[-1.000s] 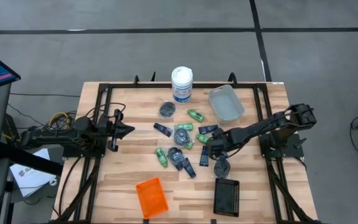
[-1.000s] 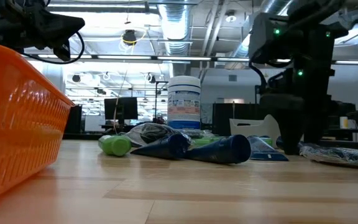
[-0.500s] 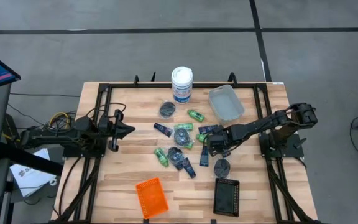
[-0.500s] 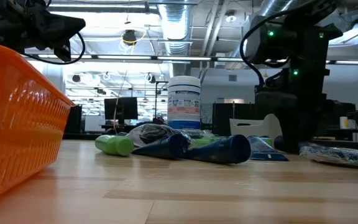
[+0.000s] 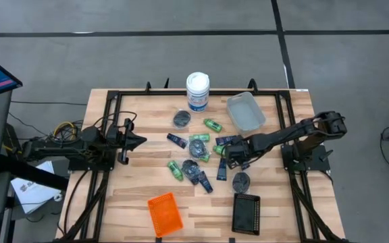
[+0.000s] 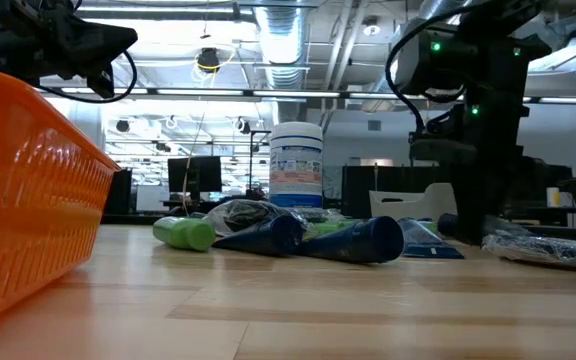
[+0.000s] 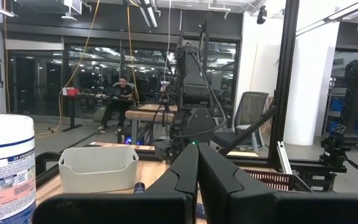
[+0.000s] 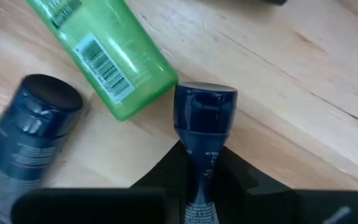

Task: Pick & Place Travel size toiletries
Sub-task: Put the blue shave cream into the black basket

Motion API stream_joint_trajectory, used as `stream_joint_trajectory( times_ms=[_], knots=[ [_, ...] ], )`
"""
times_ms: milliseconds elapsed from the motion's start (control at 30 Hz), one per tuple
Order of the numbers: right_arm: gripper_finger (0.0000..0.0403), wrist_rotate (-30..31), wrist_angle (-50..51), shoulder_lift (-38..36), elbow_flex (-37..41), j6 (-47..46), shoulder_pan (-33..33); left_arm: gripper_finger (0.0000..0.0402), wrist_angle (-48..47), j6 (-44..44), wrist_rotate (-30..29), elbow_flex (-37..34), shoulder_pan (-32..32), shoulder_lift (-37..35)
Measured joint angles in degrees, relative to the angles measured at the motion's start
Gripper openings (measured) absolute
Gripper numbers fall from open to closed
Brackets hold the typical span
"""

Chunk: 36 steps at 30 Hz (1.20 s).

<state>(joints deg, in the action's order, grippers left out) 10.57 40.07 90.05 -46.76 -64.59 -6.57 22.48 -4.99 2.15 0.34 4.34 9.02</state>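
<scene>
Spanning the scene, a wooden tabletop [image 5: 140,196] carried a scatter of travel toiletries [image 5: 196,156] at its centre, ringed by a clear tray [image 5: 245,111], an orange tray [image 5: 164,213] and a black tray [image 5: 246,213], probably sorting bins. The left pincer [image 5: 140,141] waited at the left edge, pressed together and empty. The right pincer [image 8: 202,171] pinched a dark blue tube [image 8: 202,121] low on its body, seemingly ready to lift it; a green bottle [image 8: 101,53] lay just beside.
</scene>
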Motion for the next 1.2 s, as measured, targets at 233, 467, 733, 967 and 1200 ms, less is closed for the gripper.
stream_joint_trajectory(
  times_ms=[233,467,733,967,1200],
  knots=[
    [0.0041,0.0,0.5,-7.0,0.0,-1.3,-0.1,0.0001,0.4,0.0,0.0,0.0,0.0,0.0],
    [0.0039,0.1,0.6,-13.1,0.0,-4.1,-2.3,0.0001,0.5,0.0,0.0,0.0,0.0,0.0],
    [0.0037,-0.3,-2.7,-18.9,0.0,-15.9,-12.9,0.0001,0.8,0.0,0.0,0.0,0.0,0.0],
    [0.0033,0.1,-15.4,-20.2,-0.1,-22.7,-23.8,0.0001,0.9,0.0,0.0,0.0,0.0,0.0],
    [0.0032,1.3,-15.7,-15.9,-4.9,-26.4,-31.2,0.0001,0.9,0.0,0.0,0.0,0.0,0.0]
  ],
)
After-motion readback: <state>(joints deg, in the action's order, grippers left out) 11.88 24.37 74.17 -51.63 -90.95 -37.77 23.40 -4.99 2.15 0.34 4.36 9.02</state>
